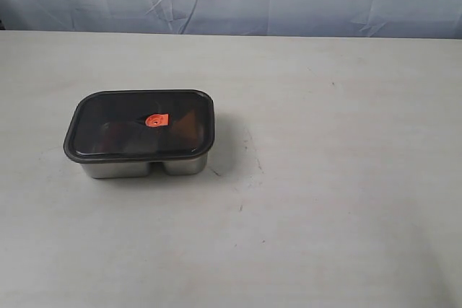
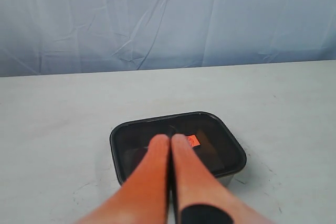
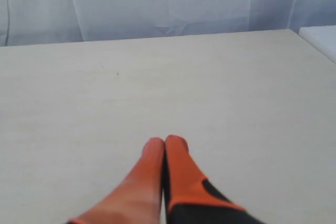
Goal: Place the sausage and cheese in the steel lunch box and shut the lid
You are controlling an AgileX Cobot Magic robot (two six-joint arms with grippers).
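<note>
Lid (image 1: pixel 141 122), dark translucent rectangle, sits on the shiny steel lunch box (image 1: pixel 137 166). Your left end effector (image 2: pixel 170 139) and right end effector (image 3: pixel 164 141): tips together, empty.

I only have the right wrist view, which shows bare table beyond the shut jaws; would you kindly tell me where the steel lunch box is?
Observer: The steel lunch box sits on the table, on the left side of the exterior view.
Operator: Thank you. Is the lid on it?
Observer: Yes, the lid lies flat on top. Dim shapes show through it, too dark to name.
Operator: And where is the left arm?
Observer: The left arm's jaws are shut and aimed towards the lid in the left wrist view. No arm shows in the exterior view.
</note>
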